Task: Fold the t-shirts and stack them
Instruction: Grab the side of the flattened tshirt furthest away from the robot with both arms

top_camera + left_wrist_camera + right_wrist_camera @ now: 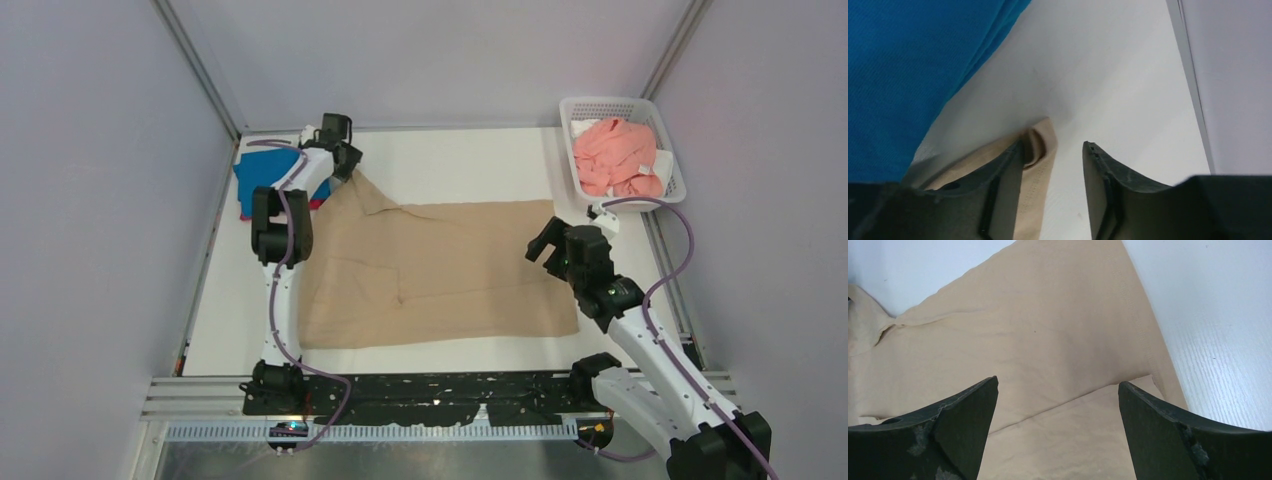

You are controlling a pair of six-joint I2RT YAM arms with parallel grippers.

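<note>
The tan-beige t-shirt (440,270) lies spread flat in the middle of the white table, one sleeve reaching back left. My left gripper (345,165) is open at that sleeve's tip; in the left wrist view (1053,150) the tan sleeve tip (1040,145) lies against the left finger, unclamped. My right gripper (548,245) is open over the shirt's right edge; its wrist view (1058,385) shows tan cloth (1038,340) with a fold line between the wide jaws. The bright blue shirt (262,180) (908,75) lies folded at back left, with a magenta-red edge (318,203) under it. The salmon pink shirt (620,155) sits crumpled in the basket.
A white mesh basket (575,110) stands at the back right corner, with a bit of white cloth beside the pink shirt. Grey walls and metal frame rails close in the table on three sides. The arm bases sit on a black rail at the near edge.
</note>
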